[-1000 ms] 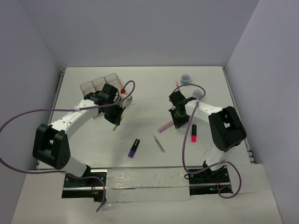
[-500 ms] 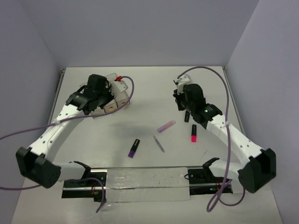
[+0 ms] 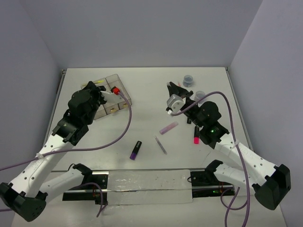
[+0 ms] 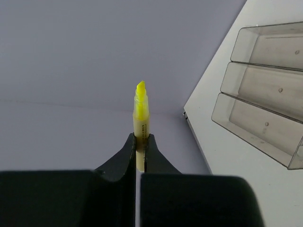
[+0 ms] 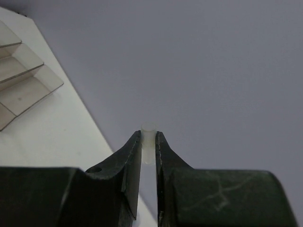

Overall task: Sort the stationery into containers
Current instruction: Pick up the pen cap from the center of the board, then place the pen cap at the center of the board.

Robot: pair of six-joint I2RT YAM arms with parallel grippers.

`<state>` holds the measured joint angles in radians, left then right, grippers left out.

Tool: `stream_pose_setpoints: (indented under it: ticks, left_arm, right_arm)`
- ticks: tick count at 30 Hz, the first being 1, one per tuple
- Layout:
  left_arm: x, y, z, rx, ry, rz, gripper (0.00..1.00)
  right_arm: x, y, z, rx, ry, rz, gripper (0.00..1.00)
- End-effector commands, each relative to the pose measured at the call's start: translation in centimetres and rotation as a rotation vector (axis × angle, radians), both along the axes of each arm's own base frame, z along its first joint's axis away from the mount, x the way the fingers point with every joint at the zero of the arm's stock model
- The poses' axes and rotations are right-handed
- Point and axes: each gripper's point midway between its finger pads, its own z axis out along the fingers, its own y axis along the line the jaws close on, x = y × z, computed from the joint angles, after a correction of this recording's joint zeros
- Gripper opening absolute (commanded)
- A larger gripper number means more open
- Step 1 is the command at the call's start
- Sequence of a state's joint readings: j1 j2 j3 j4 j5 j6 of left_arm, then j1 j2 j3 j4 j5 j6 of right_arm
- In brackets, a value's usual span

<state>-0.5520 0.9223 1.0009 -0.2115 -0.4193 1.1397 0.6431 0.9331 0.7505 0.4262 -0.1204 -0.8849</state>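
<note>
Nearest the arm bases, the purple marker [image 3: 136, 150] lies on the white table [image 3: 147, 97], and just to its right the thin grey stick [image 3: 161, 144] lies slantwise. A touch farther back there's the lilac marker [image 3: 168, 128], with the pink-red marker [image 3: 195, 135] off to its right, partly under the right arm. Both arms are up off the table now! The left gripper [image 4: 139, 140] has its fingers pressed onto the yellow stick [image 4: 140, 109], which pokes straight out past the fingertips; it hangs in the air over the far left corner of the three smoky bins [image 3: 119, 82] in the overhead view. Over to the right gripper [image 5: 148, 138]: jaws pinched on a small pale stub [image 5: 149, 128], though what that piece is can't be made out. It's held high over the middle-right of the table. At the far side, two grey-blue rolls [image 3: 188, 79] sit near each other, beyond and to the right of that gripper.
</note>
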Motion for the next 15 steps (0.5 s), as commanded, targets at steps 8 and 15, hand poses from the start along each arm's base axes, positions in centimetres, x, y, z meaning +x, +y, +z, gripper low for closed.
stream_pose_setpoints:
  ticks: [8, 15]
  left_arm:
    - [0.3, -7.3, -0.2, -0.547, 0.369, -0.120, 0.00]
    - [1.6, -9.1, -1.6, -0.778, 0.583, -0.028, 0.00]
  right_arm:
    - [-1.1, 2.9, -3.2, -0.125, 0.411, 0.174, 0.00]
    - [3.0, 3.9, -11.8, -0.465, 0.325, 0.175, 0.00]
